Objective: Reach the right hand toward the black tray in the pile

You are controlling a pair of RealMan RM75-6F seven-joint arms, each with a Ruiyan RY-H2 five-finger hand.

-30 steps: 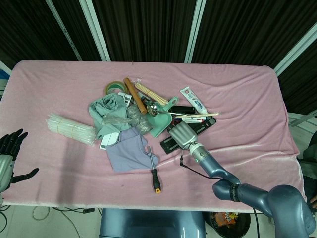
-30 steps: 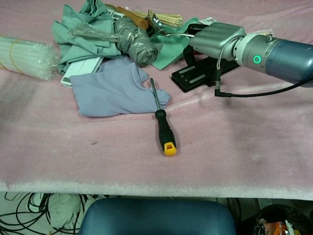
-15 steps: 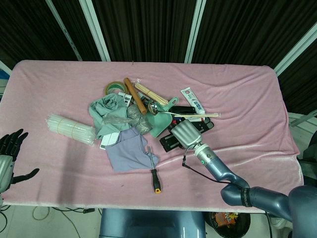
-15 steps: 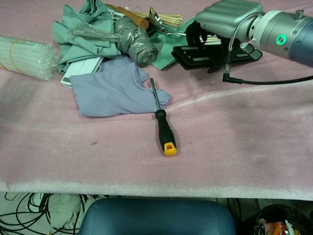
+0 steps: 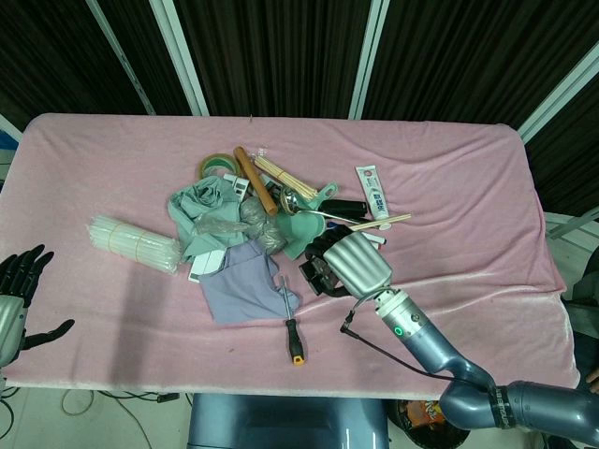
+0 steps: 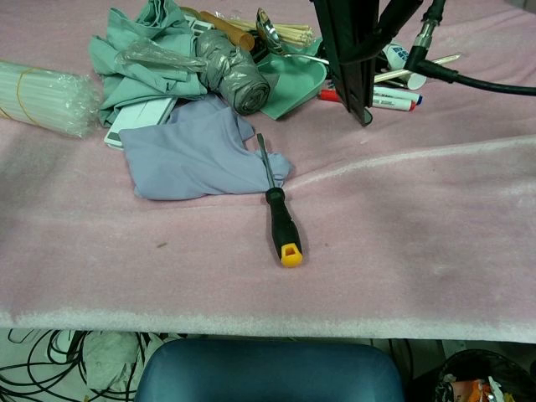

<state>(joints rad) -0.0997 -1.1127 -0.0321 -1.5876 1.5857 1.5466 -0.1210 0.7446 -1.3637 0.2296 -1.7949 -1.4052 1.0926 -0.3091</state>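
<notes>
My right hand (image 5: 354,263) grips the black tray (image 5: 318,269) and holds it up off the pink cloth, just right of the pile. In the chest view the tray (image 6: 346,59) hangs on edge, almost upright, its lower corner a little above the table; the hand itself is cut off by the top of that frame. My left hand (image 5: 21,292) stays at the table's near left edge, fingers spread, holding nothing.
A black-and-yellow screwdriver (image 6: 279,221) lies beside a lilac cloth (image 6: 193,155). The pile holds a green dustpan (image 5: 301,236), grey-green cloths, a ladle, chopsticks and a rolling pin. Markers (image 6: 378,100) lie under the raised tray. A straw bundle (image 5: 134,243) lies left, a white tube (image 5: 372,192) right.
My right hand closed around the black tray and raised it from flat on the table to an on-edge hang, uncovering the markers. The white tube shifted slightly. The left hand stayed still.
</notes>
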